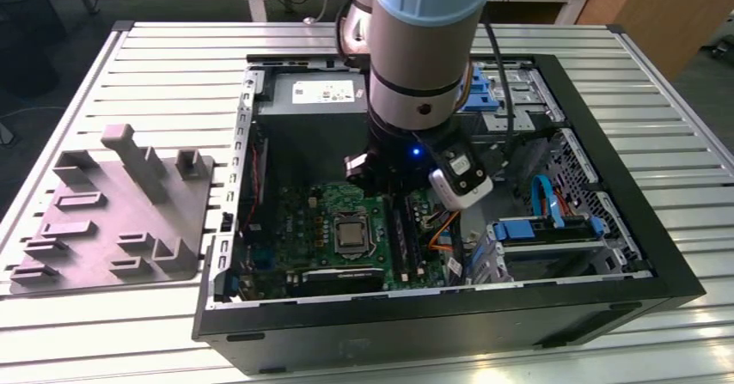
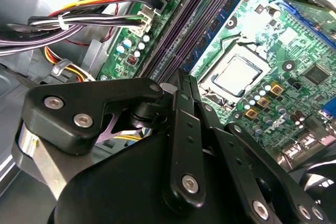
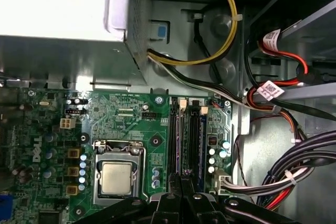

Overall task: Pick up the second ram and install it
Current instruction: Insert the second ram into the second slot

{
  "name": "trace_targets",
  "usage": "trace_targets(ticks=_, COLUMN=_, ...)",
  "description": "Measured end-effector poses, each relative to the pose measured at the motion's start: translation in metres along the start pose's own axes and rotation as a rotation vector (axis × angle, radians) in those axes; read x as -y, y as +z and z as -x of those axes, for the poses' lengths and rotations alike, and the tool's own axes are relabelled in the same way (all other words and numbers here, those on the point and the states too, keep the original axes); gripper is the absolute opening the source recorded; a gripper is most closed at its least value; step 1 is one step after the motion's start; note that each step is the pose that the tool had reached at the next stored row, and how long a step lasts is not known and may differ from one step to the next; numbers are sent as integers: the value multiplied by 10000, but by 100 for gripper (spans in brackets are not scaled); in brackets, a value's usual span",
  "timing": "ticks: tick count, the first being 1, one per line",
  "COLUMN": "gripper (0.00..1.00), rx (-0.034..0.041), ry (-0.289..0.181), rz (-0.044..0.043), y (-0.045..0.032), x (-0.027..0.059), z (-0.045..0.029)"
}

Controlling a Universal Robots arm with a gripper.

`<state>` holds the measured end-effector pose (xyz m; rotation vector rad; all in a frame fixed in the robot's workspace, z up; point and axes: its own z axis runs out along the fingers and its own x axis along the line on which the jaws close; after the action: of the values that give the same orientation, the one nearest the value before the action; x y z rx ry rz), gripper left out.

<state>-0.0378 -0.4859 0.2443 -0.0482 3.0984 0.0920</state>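
Gripper (image 2: pixel 182 90): jaws closed together, tips down at memory slots (image 3: pixel 195 140). Stock, second ram (image 3: pixel 184 140): dark stick apparently upright in slot beneath tips (whether gripped, cannot tell). Pickup judged done; seating unconfirmed.

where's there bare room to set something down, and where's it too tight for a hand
Free: the ribbed metal table beyond the grey plastic slotted block, and the strip on the exterior view's right of the open black computer case. Crowded: inside the case, where the robot arm hangs over the green motherboard and bundled cables fill the side.
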Motion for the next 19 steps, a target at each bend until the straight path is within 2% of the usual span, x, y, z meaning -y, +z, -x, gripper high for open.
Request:
trace_targets(ticks=12, gripper=11, rx=0, ry=7, rz=0, y=124, x=16, z=-4)
trace_targets(ticks=19, gripper=11, rx=0, ry=8, rz=0, y=148, x=20, z=-6)
